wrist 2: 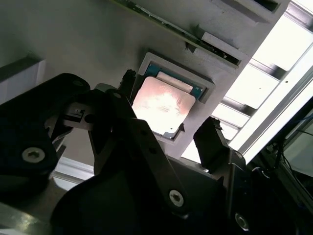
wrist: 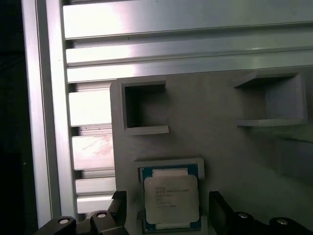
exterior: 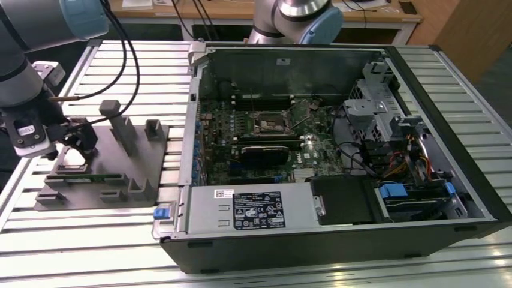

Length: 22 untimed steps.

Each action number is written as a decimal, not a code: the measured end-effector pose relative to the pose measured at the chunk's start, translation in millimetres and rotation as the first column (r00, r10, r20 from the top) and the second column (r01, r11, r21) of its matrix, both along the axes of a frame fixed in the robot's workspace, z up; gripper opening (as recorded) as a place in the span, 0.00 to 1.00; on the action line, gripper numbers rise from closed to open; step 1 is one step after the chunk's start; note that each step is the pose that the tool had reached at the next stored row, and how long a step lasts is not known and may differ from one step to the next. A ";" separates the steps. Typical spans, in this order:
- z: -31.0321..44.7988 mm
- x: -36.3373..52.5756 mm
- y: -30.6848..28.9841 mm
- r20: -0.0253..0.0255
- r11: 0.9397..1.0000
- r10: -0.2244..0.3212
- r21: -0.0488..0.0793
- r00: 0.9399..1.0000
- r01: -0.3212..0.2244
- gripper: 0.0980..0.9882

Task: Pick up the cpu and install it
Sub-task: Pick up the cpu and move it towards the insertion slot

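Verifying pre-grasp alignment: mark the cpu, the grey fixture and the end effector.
cpu (wrist: 171,198), first wrist view: centre of its metal top.
grey fixture (wrist: 210,142), first wrist view: bare flat face between its pockets.
end effector (exterior: 78,150), exterior view: midway between its fingertips.

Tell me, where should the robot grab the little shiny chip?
Probably by two opposite edges of the cpu, coming straight down from above. It lies flat in a shallow pocket of the grey fixture, and the open fingers straddle it.
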<state>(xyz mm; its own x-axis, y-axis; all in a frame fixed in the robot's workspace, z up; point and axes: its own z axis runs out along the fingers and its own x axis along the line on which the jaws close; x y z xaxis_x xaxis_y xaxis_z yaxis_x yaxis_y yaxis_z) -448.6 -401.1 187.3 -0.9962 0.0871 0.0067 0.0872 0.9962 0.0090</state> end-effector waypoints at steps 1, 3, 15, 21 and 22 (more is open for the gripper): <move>-0.1 0.0 0.0 0.000 1.000 0.000 0.014 1.000 0.000 0.75; -0.6 0.0 0.0 0.000 1.000 0.000 0.026 1.000 0.000 0.75; -4.4 0.0 -3.6 0.002 0.999 0.037 0.022 0.999 -0.037 0.73; -3.2 0.1 -3.6 0.003 0.999 0.045 0.022 0.999 -0.045 0.66; -3.1 0.1 -3.6 0.003 0.999 0.046 0.022 0.999 -0.046 0.66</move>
